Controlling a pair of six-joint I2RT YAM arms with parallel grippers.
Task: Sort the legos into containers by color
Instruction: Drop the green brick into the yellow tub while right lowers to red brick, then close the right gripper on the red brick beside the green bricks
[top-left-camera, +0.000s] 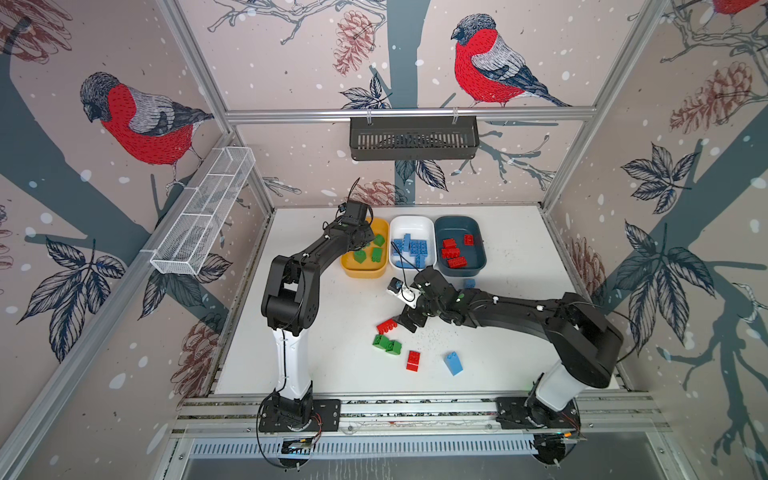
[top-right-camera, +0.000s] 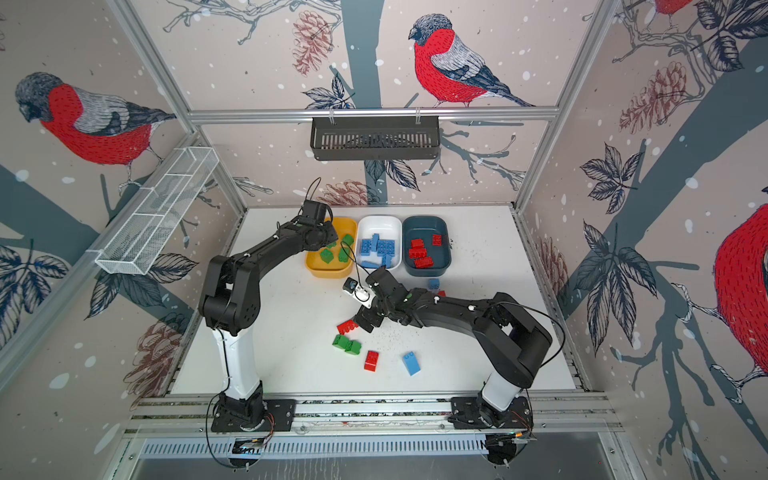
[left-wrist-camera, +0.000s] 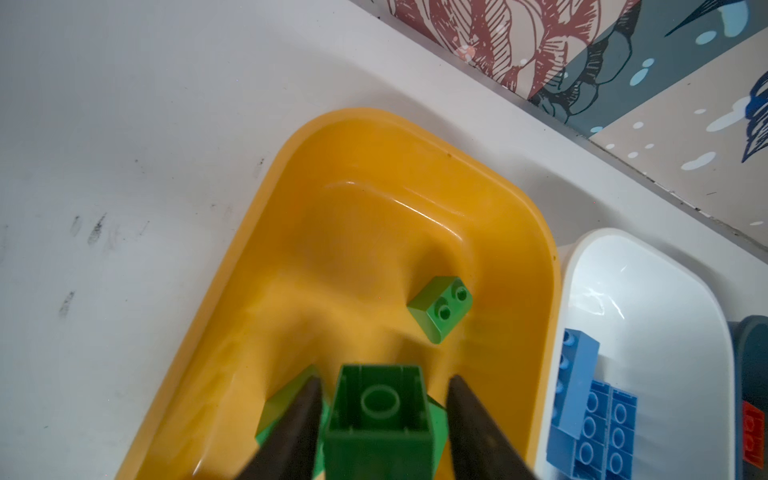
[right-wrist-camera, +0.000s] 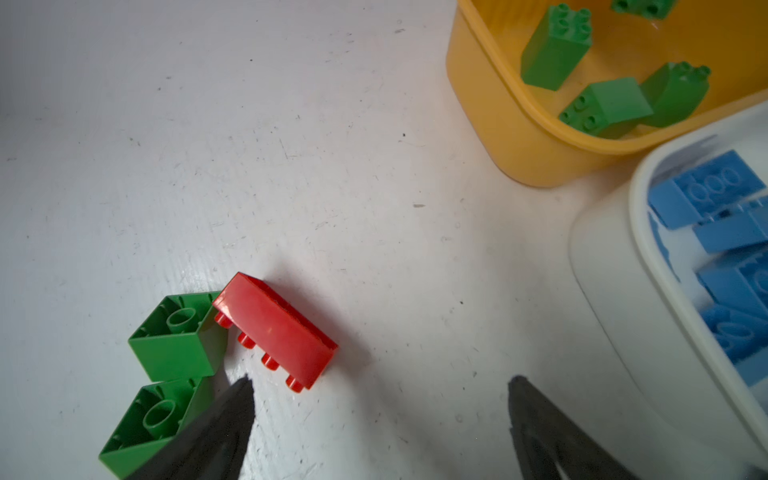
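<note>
So the left gripper (left-wrist-camera: 384, 379) is parted a modest way. A dark green brick (left-wrist-camera: 376, 419) sits between the fingers, held in their grip. It hangs over the yellow tub (left-wrist-camera: 353, 257), which makes sense since that's where the greens go; a lighter green brick (left-wrist-camera: 440, 309) lies on the tub floor. The dark one shows its hollow underside to the wrist camera, so its studs point down into the tub and its tall axis runs along the fingers.

The right gripper (right-wrist-camera: 380, 395) is spread wide and empty, low over the middle of the table (right-wrist-camera: 166, 124). Just ahead of it, off toward one finger, is a red brick (right-wrist-camera: 276, 332) tipped on its side. Its studs poke out toward the near edge, and its long axis runs roughly along that edge, a bit skewed. One corner touches a pair of green bricks (right-wrist-camera: 178, 336) lying hollow side open. My guess is the wide opening is for straddling the red one across its short width, and the touching green could get nudged.

Farther out, the tubs line the far edge: yellow, the white tub (top-left-camera: 411, 226) with blues, the teal tub (top-left-camera: 457, 227) with reds. A second red brick (top-left-camera: 413, 360) and a blue brick (top-left-camera: 453, 363) lie loose toward the near edge. Another blue brick (top-left-camera: 469, 283) sits just in front of the teal tub.
</note>
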